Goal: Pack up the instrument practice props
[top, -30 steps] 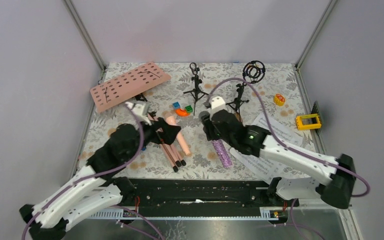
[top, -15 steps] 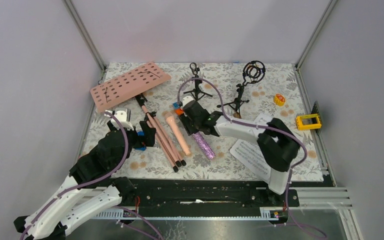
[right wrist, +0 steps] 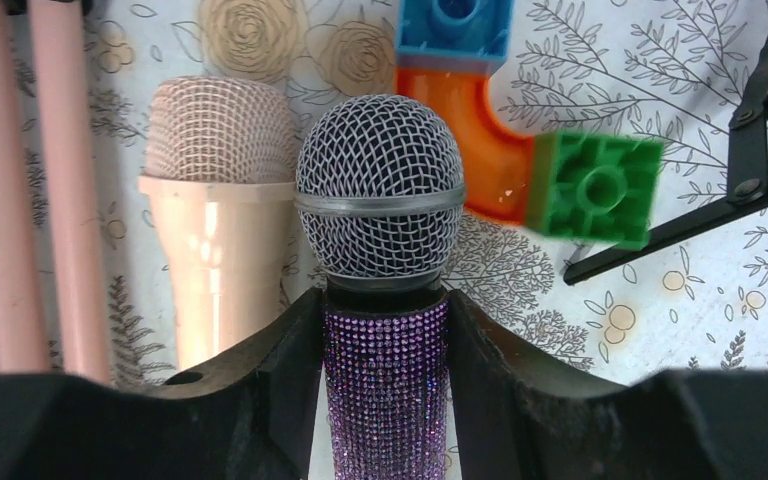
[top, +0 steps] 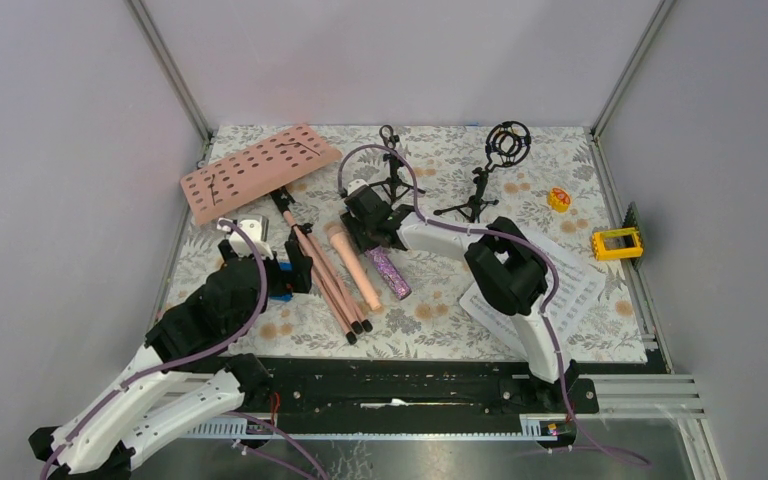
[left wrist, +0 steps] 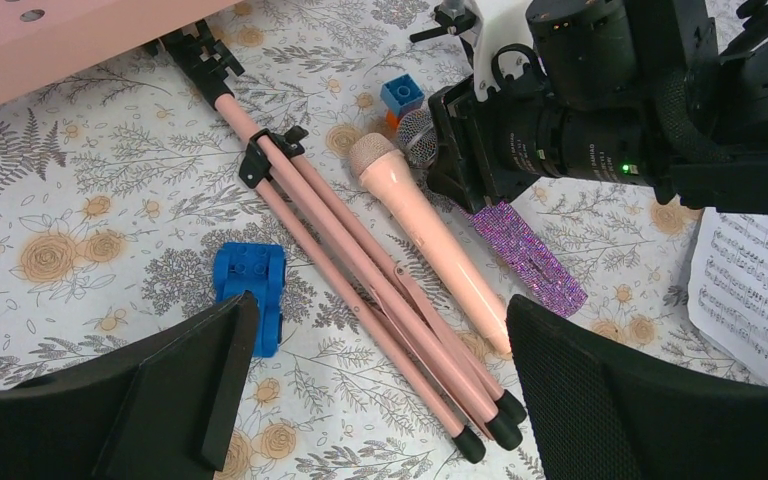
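Since a moment ago, our purple glitter microphone (right wrist: 380,200) has been carried down through the air toward 9 o'clock. Before, it was close to the sheet-music pages (top: 550,295). Now it sits near the middle, side by side with the pink microphone (right wrist: 215,200), which is just at its 9 o'clock. Both heads point to 12 o'clock.

Our right jaws pinch the sparkly handle just under the silver head, one on each side. We cannot tell if the microphone rests on the tabletop or hangs just over it. We think we hold it there so the two microphones line up and are easy to pack as one bunch.

Next, at 9 o'clock again, lie the pink tripod legs (left wrist: 360,280). They lead up to the pink rack (top: 258,172) at 10 o'clock. Toy blocks (right wrist: 520,160) sit just past the silver head at 12 o'clock. A blue toy block (left wrist: 250,290) is near the legs; it is not ours to pack.

Our left jaws are spread wide and hold nothing. They hang to the left of the legs and have backed off a little. Maybe they are ready to grab the legs.
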Robot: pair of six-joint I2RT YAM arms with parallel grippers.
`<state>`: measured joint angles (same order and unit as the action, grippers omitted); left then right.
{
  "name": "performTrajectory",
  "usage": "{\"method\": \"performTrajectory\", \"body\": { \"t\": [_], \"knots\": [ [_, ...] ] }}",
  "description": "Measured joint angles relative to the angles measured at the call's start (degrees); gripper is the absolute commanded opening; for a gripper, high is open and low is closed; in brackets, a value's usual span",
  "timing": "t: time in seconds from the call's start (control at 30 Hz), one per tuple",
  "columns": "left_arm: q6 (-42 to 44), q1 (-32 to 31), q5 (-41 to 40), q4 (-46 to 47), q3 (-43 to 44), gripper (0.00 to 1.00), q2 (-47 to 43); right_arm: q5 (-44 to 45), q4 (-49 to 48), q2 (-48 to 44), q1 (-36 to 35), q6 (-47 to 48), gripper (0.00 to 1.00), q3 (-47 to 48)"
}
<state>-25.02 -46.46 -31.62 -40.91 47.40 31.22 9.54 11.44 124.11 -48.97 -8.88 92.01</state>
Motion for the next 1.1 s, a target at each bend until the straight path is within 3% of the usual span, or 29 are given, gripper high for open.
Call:
{"method": "performTrajectory", "body": {
  "t": [0.33, 0.5, 0.7, 0.93, 1.1],
  "knots": [
    [0.1, 0.0, 0.1, 0.0, 0.0, 0.99, 2.0, 0.0, 1.9, 0.6, 0.8, -1.2, 0.82, 0.4],
    [-0.4, 0.0, 0.0, 0.0, 0.1, 0.99, 2.3, 0.0, 3.6, -4.5, 0.8, -1.3, 0.87, -0.9],
    [-1.6, 0.0, -0.8, 0.2, 0.2, 0.99, 1.5, 0.5, 3.7, -21.7, 0.8, -3.4, 0.95, -8.4],
    [-4.0, 0.0, -3.1, 1.6, -0.5, 0.99, 1.1, 1.4, 3.5, -50.9, 0.9, -4.9, 1.0, -30.4],
    [-4.5, 0.0, -4.5, 2.0, -3.2, 0.99, 0.3, 2.0, 7.2, -66.6, 0.9, -5.0, 1.0, -40.5]
  ]
}}
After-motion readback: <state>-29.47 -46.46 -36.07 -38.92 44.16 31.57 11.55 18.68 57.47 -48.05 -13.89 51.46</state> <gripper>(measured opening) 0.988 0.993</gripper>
